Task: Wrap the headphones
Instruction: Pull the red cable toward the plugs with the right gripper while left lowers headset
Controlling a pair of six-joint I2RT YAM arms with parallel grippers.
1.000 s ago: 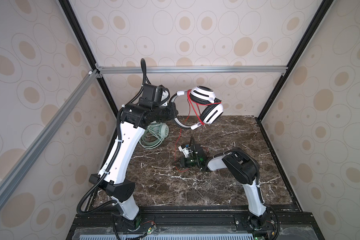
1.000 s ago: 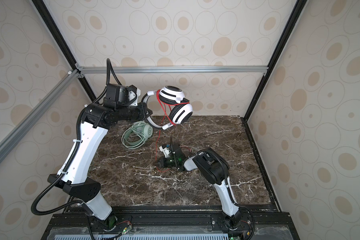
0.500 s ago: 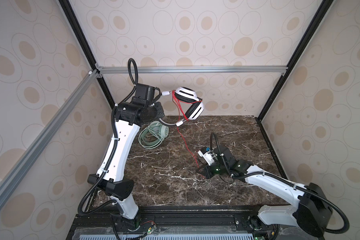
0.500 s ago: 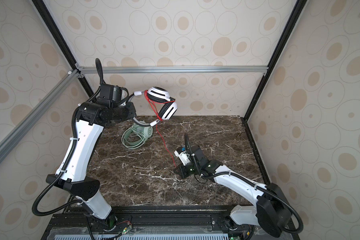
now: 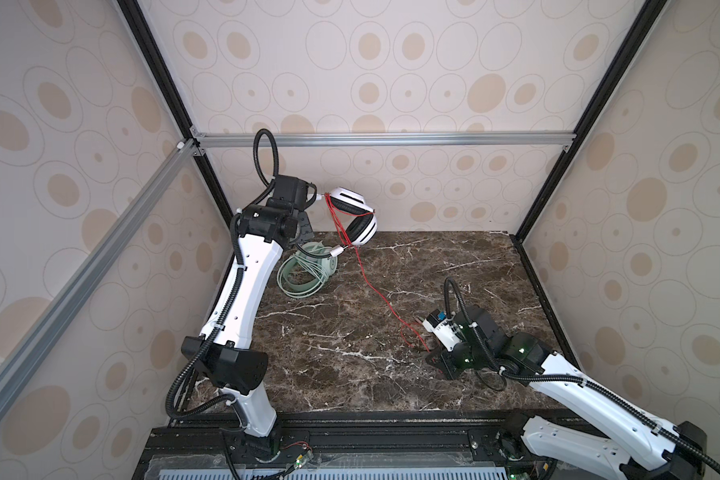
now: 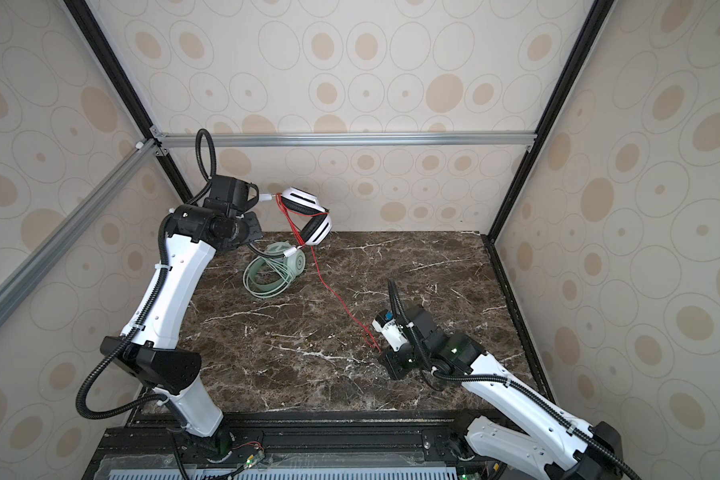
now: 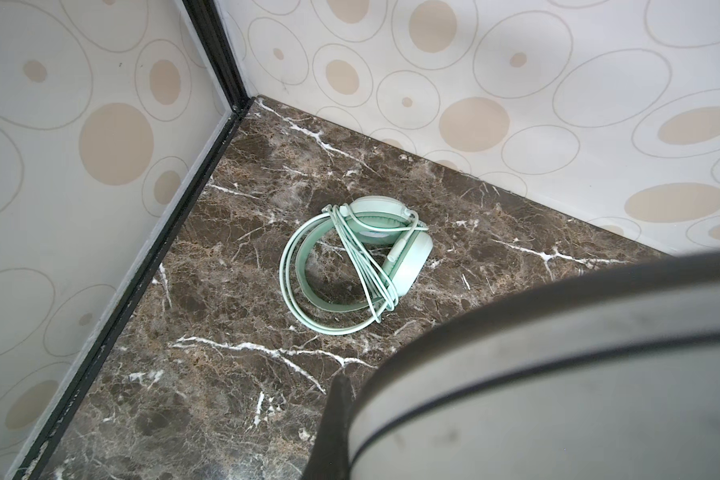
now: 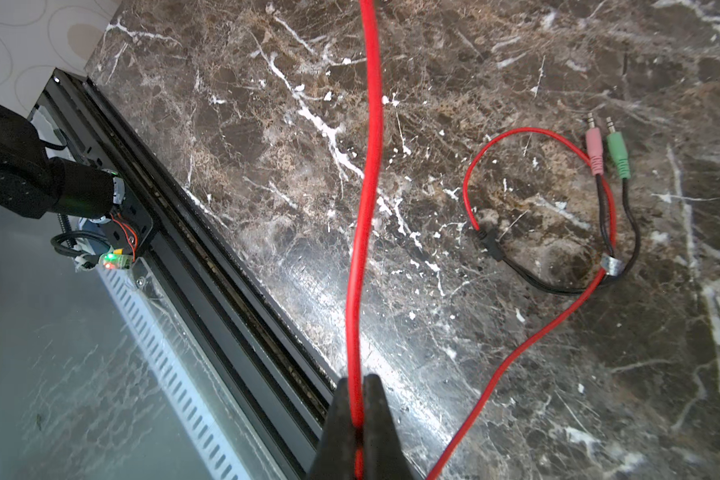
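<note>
Soft, bright, even light fills both top views, with faint shadows and straight lines splaying at the edges. In the right wrist view white glare streaks the dark brown marble tabletop [image 8: 321, 299] at its near edge, and the thin red cable [image 8: 368, 124] blurs close to the lens. The grey black-edged headband [image 7: 558, 395] looms unfocused in the left wrist view.

**From far left to near right**

The lying headphones [image 7: 408, 266] rest on the counter [image 5: 454, 257], far left. The hanging headphones [image 5: 364, 232] are above them, slightly right. Their cable [image 8: 368, 145] slants down to the right tool [image 8: 356, 399], near right, where its plugs [image 8: 595, 156] lie on the counter.
</note>
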